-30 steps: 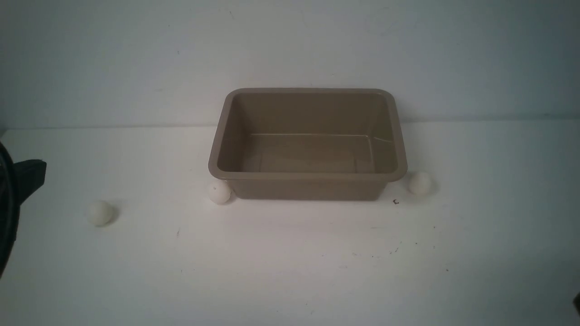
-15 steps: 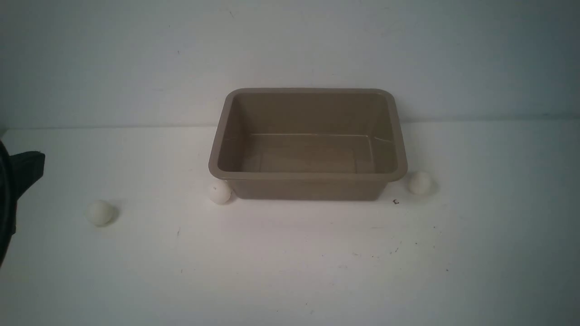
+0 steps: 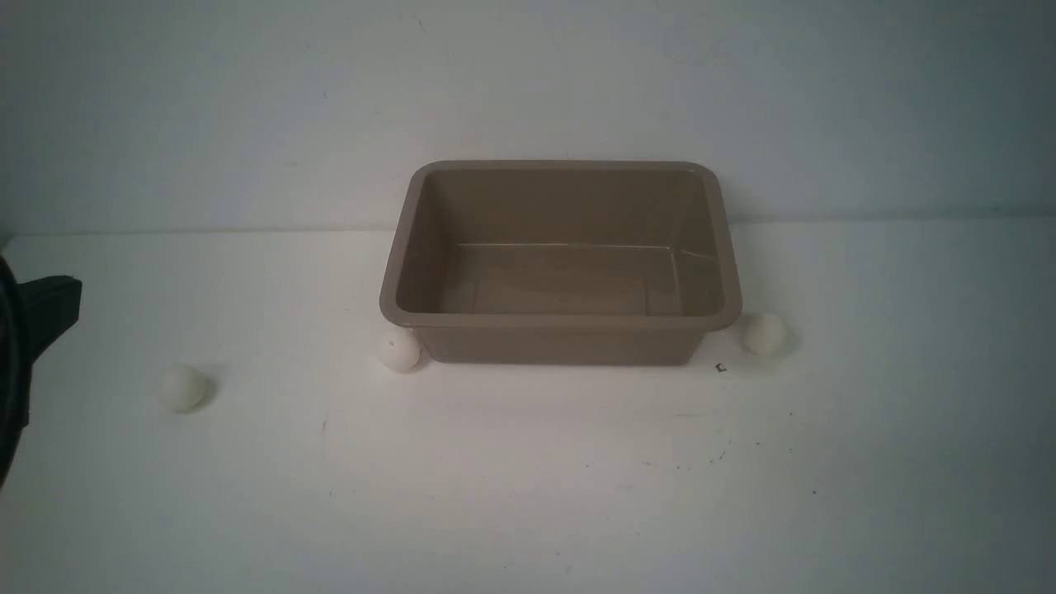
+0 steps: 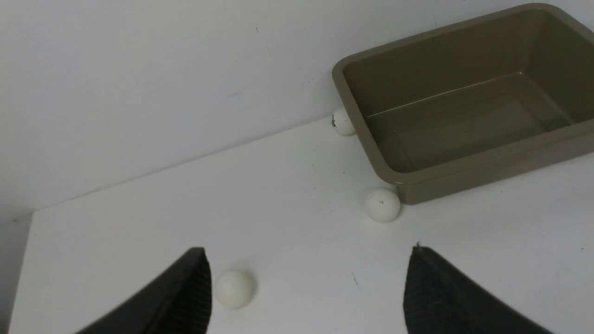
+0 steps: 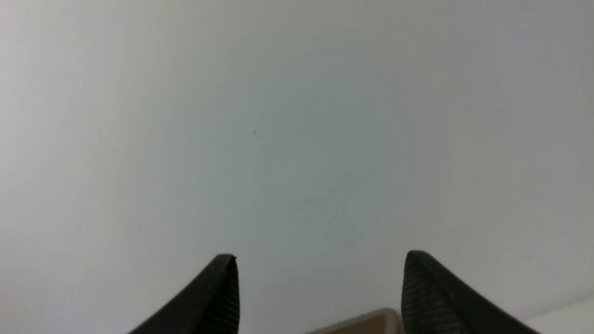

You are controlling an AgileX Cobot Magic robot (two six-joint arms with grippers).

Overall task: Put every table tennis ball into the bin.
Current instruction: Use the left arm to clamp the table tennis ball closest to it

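Change: the left arm, a dark shape at the front view's left edge, sits a little higher than a second ago. A dark sliver seen then in that view's lower right corner is gone.
Same: the balls and the bin lie where they did.
Balls: four, white, all on the table, none in the bin.
Left ball: alone, well to the left of the bin. From the left wrist it shows just beside one finger; they do not touch.
Corner ball: touching or nearly touching the bin's near left corner, under the rim.
Right ball: just beside the bin's near right corner.
Back ball: against the bin's far left corner, near the wall. It is seen only from the left wrist.
Bins: one, upright, at the back of the table, its far side near the wall.
Grippers: two.
Left gripper: fingers wide apart, gripping nothing.
Right gripper: fingers apart with nothing between them, facing the wall. A bit of the bin's rim shows in the gap.
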